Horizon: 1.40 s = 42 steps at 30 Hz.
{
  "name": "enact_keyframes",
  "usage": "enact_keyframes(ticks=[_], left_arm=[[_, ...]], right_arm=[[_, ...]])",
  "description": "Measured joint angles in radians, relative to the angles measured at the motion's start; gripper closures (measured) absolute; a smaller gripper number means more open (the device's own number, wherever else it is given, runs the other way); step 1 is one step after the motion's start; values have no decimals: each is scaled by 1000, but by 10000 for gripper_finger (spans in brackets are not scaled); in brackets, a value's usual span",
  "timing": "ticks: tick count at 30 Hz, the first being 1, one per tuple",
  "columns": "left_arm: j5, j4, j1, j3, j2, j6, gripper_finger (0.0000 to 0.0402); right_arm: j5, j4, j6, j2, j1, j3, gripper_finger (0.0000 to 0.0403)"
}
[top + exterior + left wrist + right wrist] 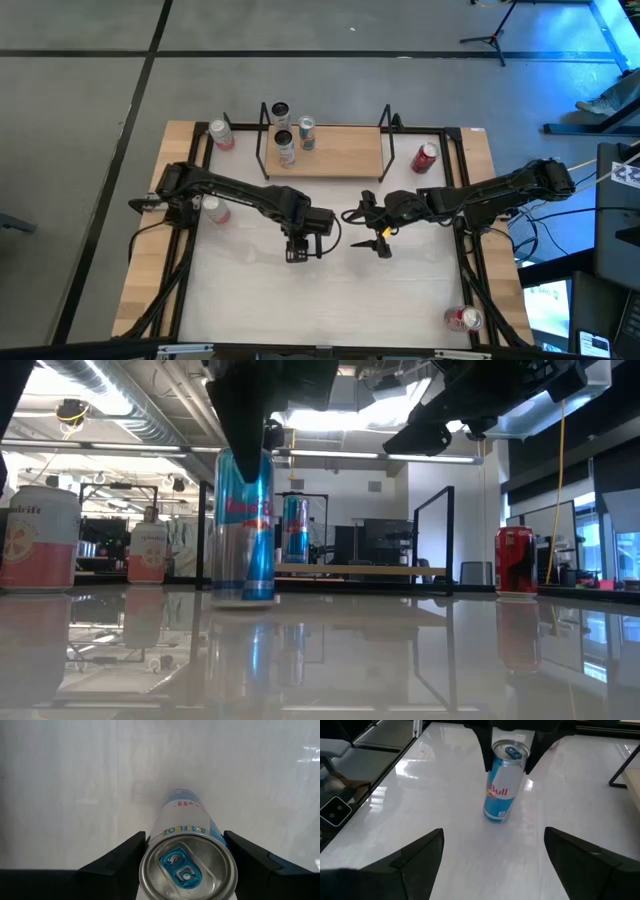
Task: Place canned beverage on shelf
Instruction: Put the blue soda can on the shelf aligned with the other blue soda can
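A slim blue-and-silver can (502,782) stands upright on its base on the white table; it also shows in the low view (243,525). My left gripper (186,870) comes down over it, shut on its upper part; in the high view the gripper (302,248) hides the can. My right gripper (492,865) is open and empty, just right of the can and above the table (366,232). The shelf (335,155), a light-wood board on a black wire frame, stands at the table's far side with three cans (285,148) at its left end. My left gripper pinches the can's upper wall just below the rim (150,845) between its two fingers, one on each side. The fingers (482,750) come from above, pointing down. The can stands upright with its base (243,598) on the table.
A pink can (221,133) stands left of the shelf and another (212,208) by the left arm. A red can (426,157) stands right of the shelf, and one (463,318) stands at the near right corner. Black rails (470,270) run along both table sides.
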Motion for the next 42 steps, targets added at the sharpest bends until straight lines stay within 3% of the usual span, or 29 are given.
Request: enact_keyframes(ticks=[4,11,19,26,30,34,37,42], left_arm=[[-3,14,-3,0,-1,-5,171],[-55,3,-3,4,-5,-14,115],[-59,-98,-35,134,-7,23,103],[-227,-216,-124,184,-86,-63,104],[-316,-207,-218,58,-221,-200,104],[-438,-127,-334,-152,-391,-377,104],[-502,3,-419,-332,-510,-487,104],[-545,273,-507,-594,-631,-521,104]], right_arm=[[0,-3,0,0,0,0,63],[0,-3,0,0,0,0,63],[0,-3,9,0,0,0,63],[0,1,53,0,0,0,63],[11,41,63,4,0,0,63],[17,124,78,33,0,0,63],[16,192,79,73,0,0,63],[16,323,79,168,0,0,63]])
